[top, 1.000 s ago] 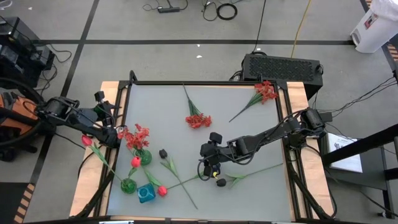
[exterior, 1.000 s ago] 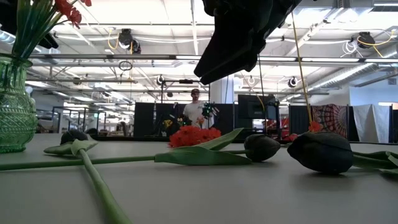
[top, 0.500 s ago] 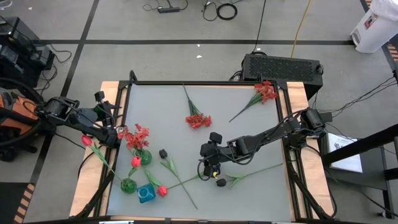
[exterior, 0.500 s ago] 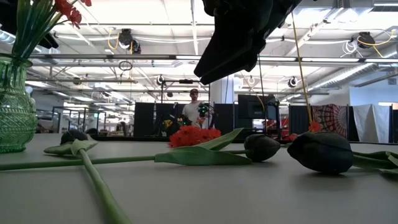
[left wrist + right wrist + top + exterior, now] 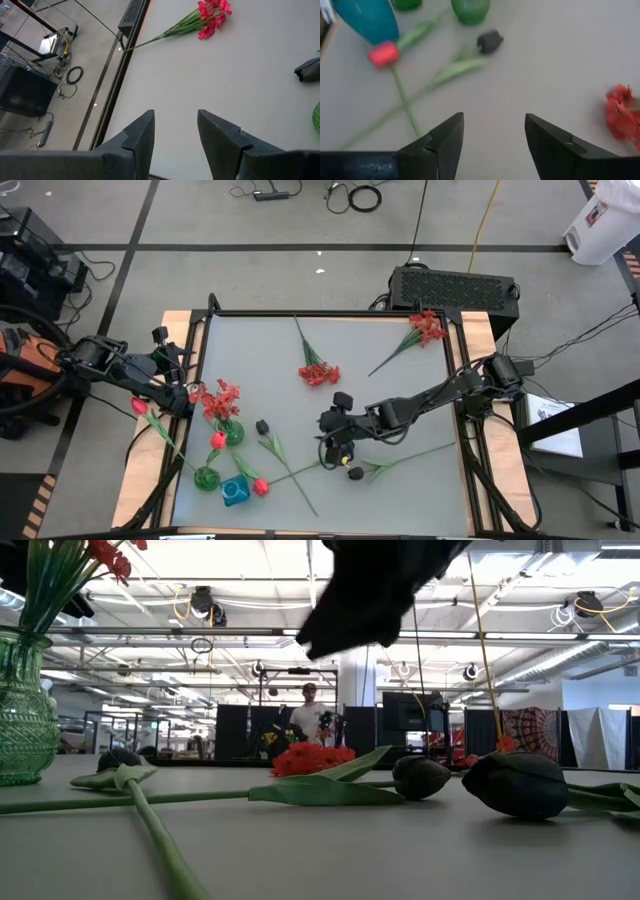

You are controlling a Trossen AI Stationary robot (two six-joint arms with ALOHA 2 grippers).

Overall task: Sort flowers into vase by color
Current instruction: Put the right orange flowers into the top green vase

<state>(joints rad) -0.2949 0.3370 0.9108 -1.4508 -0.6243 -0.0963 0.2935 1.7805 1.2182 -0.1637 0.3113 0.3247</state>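
Right gripper point(image 5: 337, 444) hangs over mid-table, fingers half open, nothing in them. Below and just ahead lie crossed green stems and a black bud point(image 5: 354, 474). Left gripper point(image 5: 183, 400) sits at the table's left edge, fingers partly apart and empty, close beside the green vase point(image 5: 230, 432) holding a red frilly bunch point(image 5: 218, 397).

Risks, as I judge them:
- Stems under the right gripper overlap, so a closing pinch could take two at once, or a leaf instead of a stem.
- Stems lie flat on the table point(image 5: 400, 395) — fingers may scrape the surface or skid a stem aside.
- Vases stand near one another, and a long stem swung in could tip one.
- Left arm is near enough to the filled vase to knock it.

Count:
- Vases, three: two green (second one point(image 5: 207, 478)) and one blue vase point(image 5: 235, 492).
- Red frilly bunches, three: one in a vase, one lying mid-table point(image 5: 318, 374), one at the far right corner point(image 5: 428, 327).
- Red-pink tulips, three: one point(image 5: 140, 406) past the left edge, one point(image 5: 217, 440) between the green vases — can't tell if it stands in one — and one point(image 5: 261, 487) lying by the blue vase.
- Black buds: two from above, the other at point(image 5: 262, 426). The low view shows three dark buds, so one may be hidden under the arm.
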